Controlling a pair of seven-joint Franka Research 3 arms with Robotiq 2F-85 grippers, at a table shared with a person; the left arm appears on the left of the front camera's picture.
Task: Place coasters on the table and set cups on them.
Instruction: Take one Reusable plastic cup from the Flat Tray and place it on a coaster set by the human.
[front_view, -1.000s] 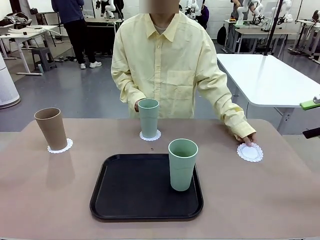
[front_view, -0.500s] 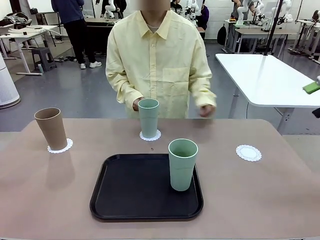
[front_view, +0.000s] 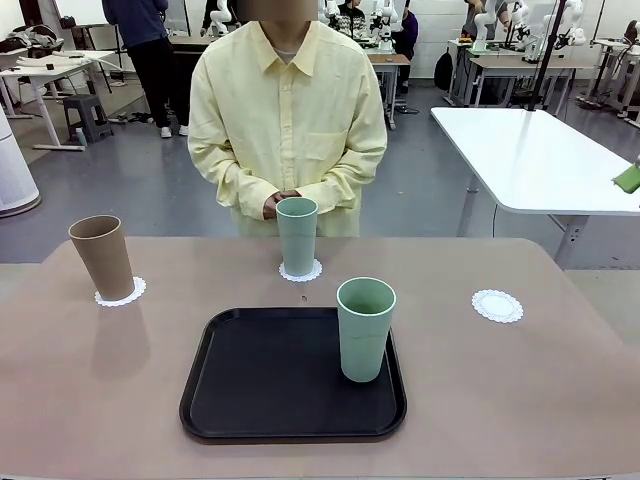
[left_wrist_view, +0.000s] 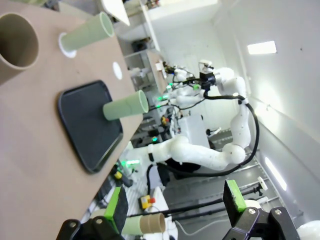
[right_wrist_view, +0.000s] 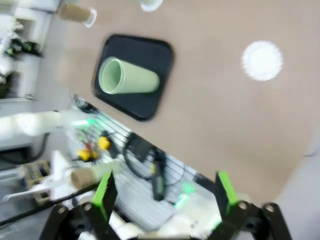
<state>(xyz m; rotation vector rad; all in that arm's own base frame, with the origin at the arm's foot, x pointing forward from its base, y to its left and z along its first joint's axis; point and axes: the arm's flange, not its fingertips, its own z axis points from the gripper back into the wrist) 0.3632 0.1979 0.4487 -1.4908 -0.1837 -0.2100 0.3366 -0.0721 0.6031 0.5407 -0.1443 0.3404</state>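
On the surface (front_view: 520, 390), the brown cup (front_view: 102, 256) stood on the left coaster (front_view: 121, 294) and one green cup (front_view: 297, 236) on the middle coaster (front_view: 301, 271). The right coaster (front_view: 498, 305) lay bare. The other green cup (front_view: 365, 328) stood on the black tray (front_view: 260, 390). The left gripper (left_wrist_view: 175, 197) gaped wide and empty. The right gripper (right_wrist_view: 164, 187), though blurred, seemed equally wide.

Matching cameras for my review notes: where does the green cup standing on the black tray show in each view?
Front view: the green cup stands just right of centre, on the right half of the black tray.
Left wrist view: left of centre, lying sideways in the picture, at the tray's right edge.
Right wrist view: upper left, blurred, on the tray.
Shared landmark: the black tray.
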